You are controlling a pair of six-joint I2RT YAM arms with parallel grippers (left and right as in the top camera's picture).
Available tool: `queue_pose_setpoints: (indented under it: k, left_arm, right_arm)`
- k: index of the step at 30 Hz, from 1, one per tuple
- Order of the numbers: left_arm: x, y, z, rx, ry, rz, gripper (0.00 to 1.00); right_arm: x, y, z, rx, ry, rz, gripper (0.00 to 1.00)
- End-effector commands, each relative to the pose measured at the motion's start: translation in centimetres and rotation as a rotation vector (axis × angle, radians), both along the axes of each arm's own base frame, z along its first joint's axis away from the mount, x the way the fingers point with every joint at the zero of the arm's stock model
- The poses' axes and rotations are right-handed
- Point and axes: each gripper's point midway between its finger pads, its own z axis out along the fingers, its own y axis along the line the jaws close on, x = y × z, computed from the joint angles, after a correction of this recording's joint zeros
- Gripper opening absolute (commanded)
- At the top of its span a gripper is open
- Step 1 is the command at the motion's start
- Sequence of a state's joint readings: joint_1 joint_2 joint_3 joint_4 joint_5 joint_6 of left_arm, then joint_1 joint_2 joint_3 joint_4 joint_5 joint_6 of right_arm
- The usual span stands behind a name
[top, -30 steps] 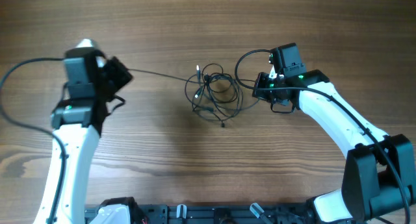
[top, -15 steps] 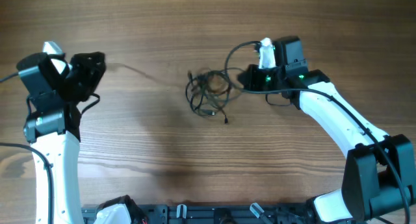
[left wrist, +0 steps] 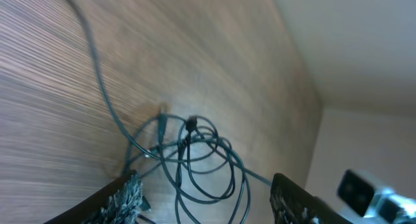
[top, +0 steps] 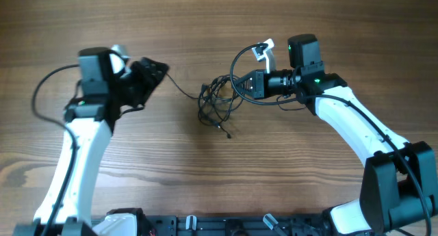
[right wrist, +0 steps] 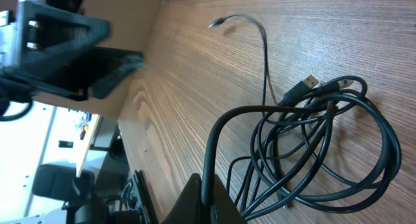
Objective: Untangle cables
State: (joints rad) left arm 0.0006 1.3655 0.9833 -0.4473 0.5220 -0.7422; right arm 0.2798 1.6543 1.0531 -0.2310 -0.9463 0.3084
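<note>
Cables (top: 217, 102): loose knot mid-tabletop (top: 219, 181), nearer the far edge; one strand trails left.
Right gripper (top: 245, 85): jaws clenched on a cable loop.
Left gripper (top: 152, 72): jaws apart, empty.
Advice: take the trailing strand and pull slowly outward, right gripper anchoring.

One table (top: 205, 185), one tangle of cables (top: 217, 102) (no clue how many strands tbh). Two arms, left arm (top: 76, 154) and right arm (top: 352, 123), one pincer each: left pincer (top: 155, 70), right pincer (top: 243, 85).
</note>
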Motion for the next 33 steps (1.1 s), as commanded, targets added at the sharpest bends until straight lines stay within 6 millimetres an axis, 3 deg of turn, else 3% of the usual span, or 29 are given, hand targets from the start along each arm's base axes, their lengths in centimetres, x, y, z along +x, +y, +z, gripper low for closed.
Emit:
queue_pose_setpoints:
  k: [1, 9, 17, 22, 28, 33]
  left_arm:
    - [0.4, -3.2, -2.5, -0.003, 0.052, -0.095, 0.67]
    - [-0.1, -7.7, -7.5, -0.005, 0.170, -0.188, 0.69]
    - [-0.5, -10.9, -10.2, -0.044, 0.258, -0.189, 0.67]
    - [-1.2, -12.1, -11.4, -0.014, 0.280, -0.205, 0.59]
    - [-1.9, -13.3, -12.2, 0.035, 0.283, -0.220, 0.35]
    - [-2.8, -13.6, -12.8, 0.074, 0.305, -0.227, 0.38]
  right_arm:
    - [0.4, -0.3, -0.6, -0.026, 0.041, -0.042, 0.04]
    - [0.4, -0.6, -1.0, -0.047, 0.053, -0.056, 0.04]
    - [0.3, -0.6, -1.1, -0.047, 0.056, -0.056, 0.04]
    - [0.3, -0.6, -1.1, -0.048, 0.055, -0.056, 0.04]
    - [0.3, -0.6, -1.1, -0.049, 0.055, -0.057, 0.04]
    - [0.5, -0.8, -1.4, -0.066, 0.058, -0.072, 0.04]
